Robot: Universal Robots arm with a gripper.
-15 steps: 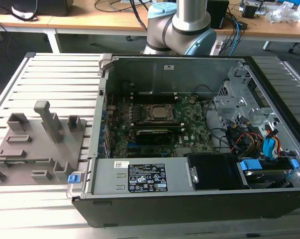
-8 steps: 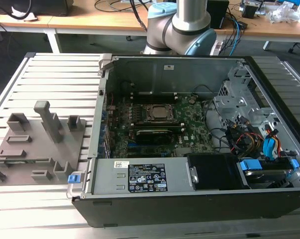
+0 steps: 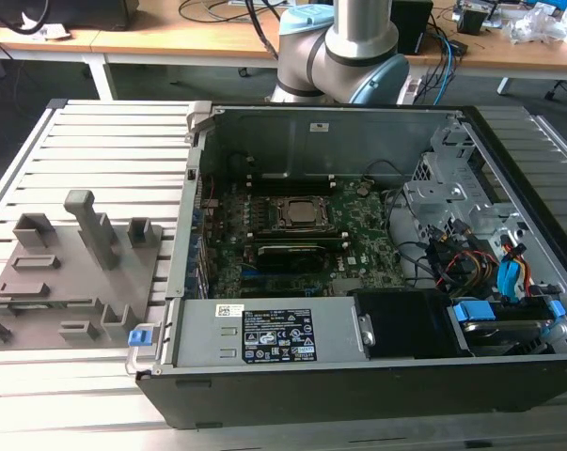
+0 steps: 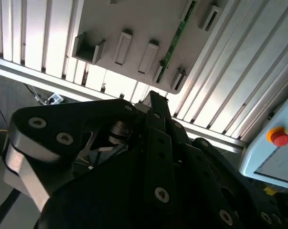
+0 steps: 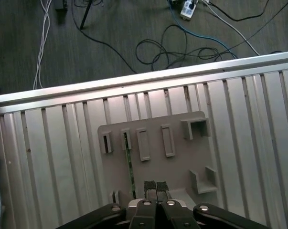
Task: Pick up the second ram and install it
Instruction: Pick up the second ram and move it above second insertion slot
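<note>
The second ram point(image 5: 130, 167) is a thin green stick standing on edge in a slot of the grey holder plate point(image 5: 177, 167); the second wrist view shows this ram point(image 4: 175, 39) too. My gripper point(image 5: 155, 187) hangs above the plate with its two black pads pressed together and nothing between them. It is well above the stick and slightly to one side of it. The open computer case point(image 3: 311, 141) with the dark green motherboard point(image 3: 363, 225) lies at the exterior view's right, and the holder plate point(image 3: 39, 282) at its left.
The holder plate carries several upright grey brackets and a tall post point(image 3: 93, 225). The ribbed metal table point(image 3: 104, 141) ends at a rail point(image 5: 134, 88), with cables point(image 5: 182, 38) on the floor beyond. A red button point(image 4: 280, 137) sits on a pale panel.
</note>
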